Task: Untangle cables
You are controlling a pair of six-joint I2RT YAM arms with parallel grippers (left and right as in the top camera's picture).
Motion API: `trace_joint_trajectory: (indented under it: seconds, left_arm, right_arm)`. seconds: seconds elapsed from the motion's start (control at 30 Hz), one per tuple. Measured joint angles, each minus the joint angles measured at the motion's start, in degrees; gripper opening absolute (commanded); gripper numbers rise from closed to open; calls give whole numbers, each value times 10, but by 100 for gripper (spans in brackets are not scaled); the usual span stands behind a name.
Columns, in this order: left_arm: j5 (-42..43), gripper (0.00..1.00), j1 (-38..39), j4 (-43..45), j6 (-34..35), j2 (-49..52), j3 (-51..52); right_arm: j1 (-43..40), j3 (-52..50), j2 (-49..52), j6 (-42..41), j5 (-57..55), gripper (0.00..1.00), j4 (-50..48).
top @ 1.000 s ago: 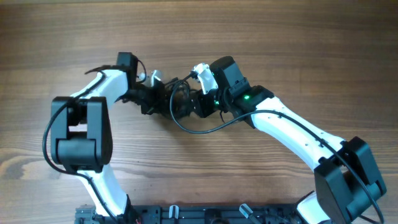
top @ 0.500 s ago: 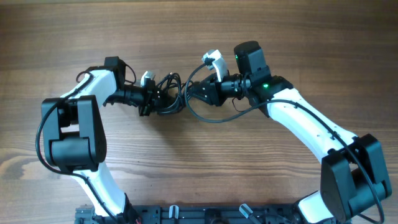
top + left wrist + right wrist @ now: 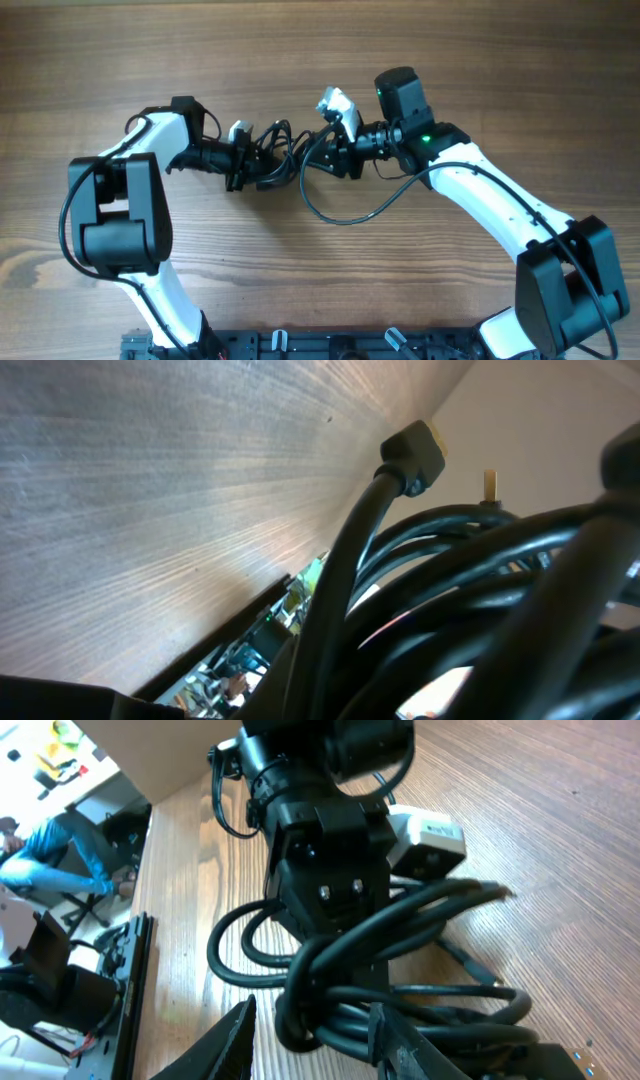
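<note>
Mid-table between the two wrists: the cables (image 3: 268, 165) sit as one tight knot, lifted at the left gripper (image 3: 238, 165). The left claw is clamped hard on that knot. In its wrist view the cords fill the lens, with one plug (image 3: 415, 455) sticking up free. That reads as an anchor hold, with the left arm pinning the bundle so the other arm has something to pull against.

The right gripper (image 3: 330, 158) is just beside the knot, nose-on to the left one. Its wrist view shows the fingers (image 3: 235, 1035) spread, with coiled strands lying between them and wood visible in the gap on one side. So it is parted and not pinching anything. The judgement is that it's set to pick a strand, and a plug end looks like the better target than mid-coil.

A black loop (image 3: 345, 220) sags under the right wrist onto the table (image 3: 480, 60). Can't tell whether it is a task cord or the arm's own wire, so it is a snag risk either way.

For room, bare wood shows on every side of the knot, widest on the far side and out to the right. The arm bases and rail (image 3: 300, 345) close off the near side. The grippers are almost touching, so pulling the arms apart is the free direction. The table edge shows in both wrist views, well away from the work.
</note>
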State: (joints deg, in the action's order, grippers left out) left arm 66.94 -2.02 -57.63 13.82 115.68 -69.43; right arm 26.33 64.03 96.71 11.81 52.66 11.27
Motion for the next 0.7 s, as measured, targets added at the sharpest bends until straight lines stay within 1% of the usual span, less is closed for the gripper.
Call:
trace_joint_trajectory:
  seconds: [0.1, 0.27, 0.33, 0.43, 0.5, 0.57, 0.63, 0.7]
  left_arm:
    - [7, 4, 8, -13, 0, 2, 1]
    - [18, 4, 26, -15, 0, 3, 1]
    - [20, 4, 27, -15, 0, 3, 1]
    - [20, 4, 27, -16, -2, 3, 1]
    - [21, 4, 27, -16, -3, 3, 1]
    - [22, 4, 27, -15, -3, 3, 1]
    - [22, 4, 27, -15, -3, 4, 1]
    - [22, 4, 27, -15, -3, 4, 1]
  right_arm:
    - [5, 0, 0, 8, 2, 35, 0]
    - [9, 0, -2, 16, 3, 33, 6]
    - [9, 0, -3, 16, 3, 29, 9]
    - [13, 0, -4, 21, 2, 20, 13]
    - [13, 0, -4, 22, 0, 18, 13]
    - [13, 1, -4, 22, 0, 19, 14]
    - [13, 1, -4, 22, 0, 27, 16]
    - [13, 1, -4, 25, 1, 31, 21]
